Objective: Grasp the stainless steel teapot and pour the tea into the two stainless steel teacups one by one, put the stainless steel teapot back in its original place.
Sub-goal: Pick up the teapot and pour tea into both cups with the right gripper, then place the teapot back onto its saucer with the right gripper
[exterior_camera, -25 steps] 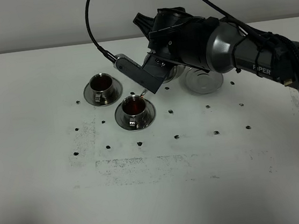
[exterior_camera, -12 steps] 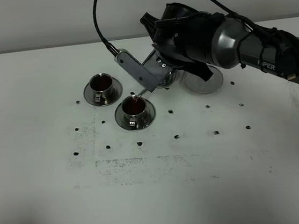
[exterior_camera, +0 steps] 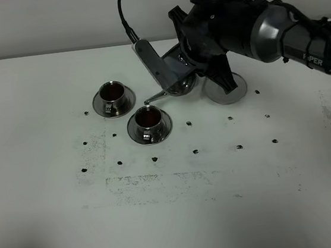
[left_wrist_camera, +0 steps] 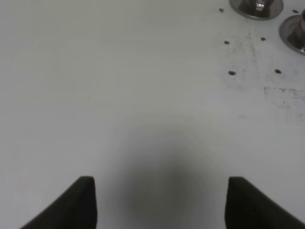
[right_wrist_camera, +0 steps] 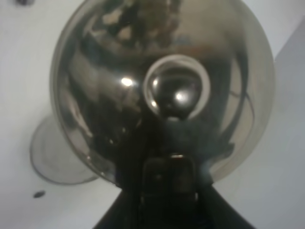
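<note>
Steel pot swings back toward its disc

Steel cups come first: the near teacup [exterior_camera: 149,124] and the teacup [exterior_camera: 113,97] at its 10 o'clock both hold dark tea. Farther back, the right gripper [exterior_camera: 197,60] grips the teapot [exterior_camera: 178,82], now lifted away but still tipped. Pouring looks finished. The disc [exterior_camera: 226,88] waits at its 3 o'clock. The left gripper [left_wrist_camera: 161,202] rests open.

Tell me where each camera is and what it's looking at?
Exterior high: up above, looking down at the table, two teacups and the right arm holding the teapot.
Left wrist: on the left arm, facing bare table; dark fingertips show, open.
Right wrist: on the right arm, looking onto the teapot's lid knob.
Shared: the teapot, the saucer disc.
</note>
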`<state>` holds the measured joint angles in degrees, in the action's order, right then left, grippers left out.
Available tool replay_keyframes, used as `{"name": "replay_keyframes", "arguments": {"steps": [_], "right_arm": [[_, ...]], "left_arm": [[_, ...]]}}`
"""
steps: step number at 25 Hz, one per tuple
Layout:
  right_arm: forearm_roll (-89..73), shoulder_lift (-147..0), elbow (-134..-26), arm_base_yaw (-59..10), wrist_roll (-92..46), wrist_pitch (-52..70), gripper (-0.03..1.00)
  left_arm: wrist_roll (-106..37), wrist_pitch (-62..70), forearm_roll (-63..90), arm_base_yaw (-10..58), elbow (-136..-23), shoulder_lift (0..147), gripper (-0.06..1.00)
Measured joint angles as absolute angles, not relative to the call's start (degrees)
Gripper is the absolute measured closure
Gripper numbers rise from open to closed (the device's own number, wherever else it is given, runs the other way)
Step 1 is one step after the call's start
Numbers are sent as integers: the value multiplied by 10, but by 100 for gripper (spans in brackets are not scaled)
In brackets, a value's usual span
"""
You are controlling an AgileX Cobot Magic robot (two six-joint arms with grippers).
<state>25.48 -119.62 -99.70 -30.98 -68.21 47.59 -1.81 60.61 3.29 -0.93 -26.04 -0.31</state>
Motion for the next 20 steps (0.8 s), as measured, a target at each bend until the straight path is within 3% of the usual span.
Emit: {"name": "replay_keyframes", "arguments": {"steps": [5,10,15,20], "right_arm": [[159,-1140,-971,-308,-631,483,77],[65,-1059,-827,-308,-546,443,77],[-6,-1025,-720,-308,-388,412,77],[7,-1025,-691,-308,-198,394,77]], "left_arm": [[-18,606,33,-9,-260,-3,39],[-18,606,33,-9,-260,-3,39],[-18,606,33,-9,-260,-3,39],[-18,606,33,-9,-260,-3,39]]}}
